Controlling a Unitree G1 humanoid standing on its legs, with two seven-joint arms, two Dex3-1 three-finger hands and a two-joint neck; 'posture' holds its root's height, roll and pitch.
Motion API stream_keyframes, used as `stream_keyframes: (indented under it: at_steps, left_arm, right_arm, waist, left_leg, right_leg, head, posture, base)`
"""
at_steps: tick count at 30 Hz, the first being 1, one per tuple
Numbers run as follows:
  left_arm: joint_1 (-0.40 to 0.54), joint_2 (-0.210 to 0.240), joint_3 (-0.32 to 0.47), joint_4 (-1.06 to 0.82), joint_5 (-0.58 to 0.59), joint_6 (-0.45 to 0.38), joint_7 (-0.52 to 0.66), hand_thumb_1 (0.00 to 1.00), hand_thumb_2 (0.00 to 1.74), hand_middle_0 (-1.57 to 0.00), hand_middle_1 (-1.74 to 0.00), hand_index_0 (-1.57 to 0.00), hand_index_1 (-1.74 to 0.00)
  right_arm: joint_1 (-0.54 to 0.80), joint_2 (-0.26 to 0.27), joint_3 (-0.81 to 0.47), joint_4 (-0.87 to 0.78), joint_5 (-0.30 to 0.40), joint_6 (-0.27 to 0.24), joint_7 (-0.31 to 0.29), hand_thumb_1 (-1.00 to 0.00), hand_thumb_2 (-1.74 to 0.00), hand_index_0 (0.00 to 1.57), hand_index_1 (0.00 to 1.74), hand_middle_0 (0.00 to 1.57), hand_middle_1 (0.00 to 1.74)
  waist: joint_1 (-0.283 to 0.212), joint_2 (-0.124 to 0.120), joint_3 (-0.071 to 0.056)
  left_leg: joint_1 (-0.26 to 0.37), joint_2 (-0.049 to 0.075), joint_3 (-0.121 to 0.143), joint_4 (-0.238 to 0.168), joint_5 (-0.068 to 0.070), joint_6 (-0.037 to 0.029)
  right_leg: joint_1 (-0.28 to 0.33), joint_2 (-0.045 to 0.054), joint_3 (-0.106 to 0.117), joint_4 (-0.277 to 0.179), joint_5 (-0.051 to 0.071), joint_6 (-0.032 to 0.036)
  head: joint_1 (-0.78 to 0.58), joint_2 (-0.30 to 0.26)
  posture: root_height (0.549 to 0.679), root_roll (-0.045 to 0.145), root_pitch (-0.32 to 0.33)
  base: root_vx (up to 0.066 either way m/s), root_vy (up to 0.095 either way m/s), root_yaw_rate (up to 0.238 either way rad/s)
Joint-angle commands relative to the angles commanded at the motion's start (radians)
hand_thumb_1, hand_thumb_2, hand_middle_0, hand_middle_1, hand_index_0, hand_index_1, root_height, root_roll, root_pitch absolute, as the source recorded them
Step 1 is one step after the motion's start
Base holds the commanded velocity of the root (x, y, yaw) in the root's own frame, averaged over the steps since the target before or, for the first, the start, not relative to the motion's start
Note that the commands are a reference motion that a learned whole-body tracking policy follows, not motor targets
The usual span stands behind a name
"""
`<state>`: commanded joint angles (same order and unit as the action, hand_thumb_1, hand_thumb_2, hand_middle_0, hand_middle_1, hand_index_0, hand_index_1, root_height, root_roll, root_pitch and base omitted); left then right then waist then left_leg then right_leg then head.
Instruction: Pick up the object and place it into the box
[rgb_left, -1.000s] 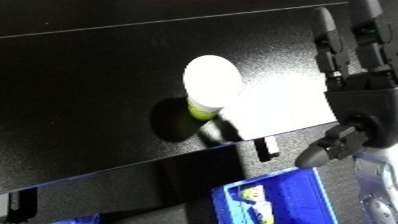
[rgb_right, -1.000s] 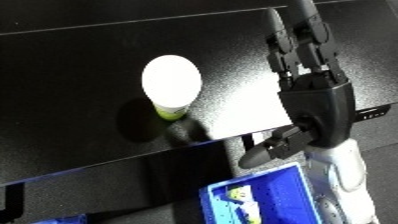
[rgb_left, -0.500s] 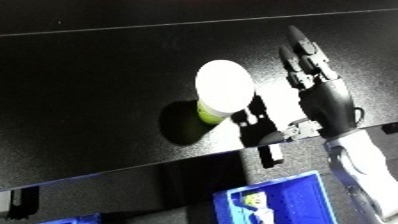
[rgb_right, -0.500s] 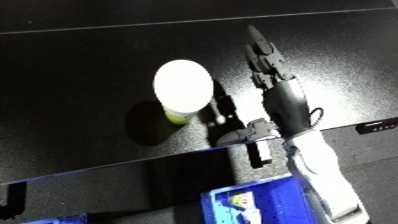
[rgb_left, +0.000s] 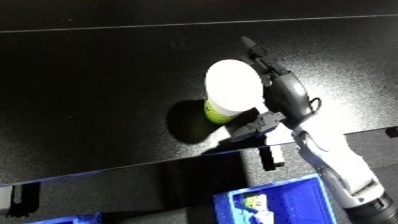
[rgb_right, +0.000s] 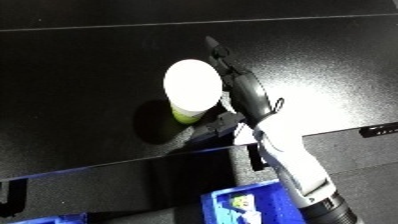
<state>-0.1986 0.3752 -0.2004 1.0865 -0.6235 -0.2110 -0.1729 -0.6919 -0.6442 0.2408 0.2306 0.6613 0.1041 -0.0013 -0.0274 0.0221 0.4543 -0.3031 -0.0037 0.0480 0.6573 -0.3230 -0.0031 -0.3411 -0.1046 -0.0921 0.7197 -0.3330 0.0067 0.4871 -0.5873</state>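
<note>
Standing upright on black table (rgb_left: 89, 90), white-topped green cup (rgb_left: 231, 92), right hand (rgb_left: 286, 97) at its 3 o'clock, fingers straight alongside, thumb beneath, not clasped, blue bin (rgb_left: 284, 205) at 6 o'clock.

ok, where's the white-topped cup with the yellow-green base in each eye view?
Left eye view: the white-topped cup with the yellow-green base stands right of centre on the black table, the right hand at its right side.
Right eye view: the cup sits just left of centre.
Shared landmark: the blue bin at the bottom edge, below the table's front edge.
</note>
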Motion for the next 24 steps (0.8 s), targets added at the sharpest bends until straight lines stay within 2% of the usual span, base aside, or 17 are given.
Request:
stream_keyframes:
  at_steps: [6, 13, 17, 24]
  left_arm:
    - [-0.001, -0.001, -0.005, -0.003, 0.004, 0.015, 0.006, 0.00, 0.00, 0.00, 0.00, 0.00, 0.00]
    - [0.003, -0.002, -0.005, -0.007, 0.004, 0.017, 0.003, 0.00, 0.00, 0.00, 0.00, 0.00, 0.00]
    - [0.006, -0.004, -0.003, -0.007, 0.005, 0.013, 0.003, 0.00, 0.00, 0.00, 0.00, 0.00, 0.00]
    - [0.026, -0.007, 0.017, -0.004, 0.004, 0.001, -0.001, 0.00, 0.00, 0.00, 0.00, 0.00, 0.00]
  right_arm:
    - [-0.034, 0.020, 0.033, 0.004, 0.000, 0.020, 0.023, -0.35, -0.61, 0.55, 0.61, 0.55, 0.61]
    - [-0.037, 0.034, 0.047, -0.019, 0.001, 0.036, 0.010, -0.70, -1.22, 1.10, 1.22, 1.10, 1.22]
    - [-0.023, 0.029, 0.037, -0.034, -0.006, 0.020, 0.004, -0.70, -1.22, 1.10, 1.22, 1.10, 1.22]
    - [0.049, -0.002, -0.034, -0.131, -0.043, -0.055, -0.029, -0.70, -1.22, 1.10, 1.22, 1.10, 1.22]
  waist:
    - [0.010, 0.004, -0.001]
    - [0.012, 0.005, -0.001]
    - [0.007, 0.003, 0.000]
    - [-0.022, 0.000, -0.001]
  left_leg:
    - [-0.001, -0.005, -0.004, -0.003, 0.004, -0.0030]
    - [-0.001, -0.006, -0.003, -0.009, 0.008, -0.0047]
    - [-0.001, -0.003, -0.001, -0.008, 0.006, -0.0050]
    - [-0.002, 0.007, 0.014, -0.006, -0.004, -0.0050]
  right_leg:
    - [-0.001, -0.0047, -0.001, 0.001, 0.000, -0.0005]
    - [-0.003, -0.0062, -0.002, 0.000, 0.000, -0.0009]
    - [-0.005, -0.0057, -0.001, 0.000, 0.000, -0.0003]
    - [-0.015, -0.0002, 0.011, -0.003, 0.004, 0.0049]
  head:
    - [0.024, 0.002]
    - [0.046, 0.011]
    - [0.070, 0.020]
    - [0.131, 0.042]
  posture:
    - [0.642, 0.055, -0.042]
    - [0.643, 0.057, -0.039]
    - [0.643, 0.058, -0.037]
    - [0.643, 0.058, -0.028]
  base:
    - [0.018, 0.011, 0.049]
    - [0.003, -0.002, 0.028]
    - [-0.001, -0.014, -0.007]
    - [-0.007, 0.006, -0.101]
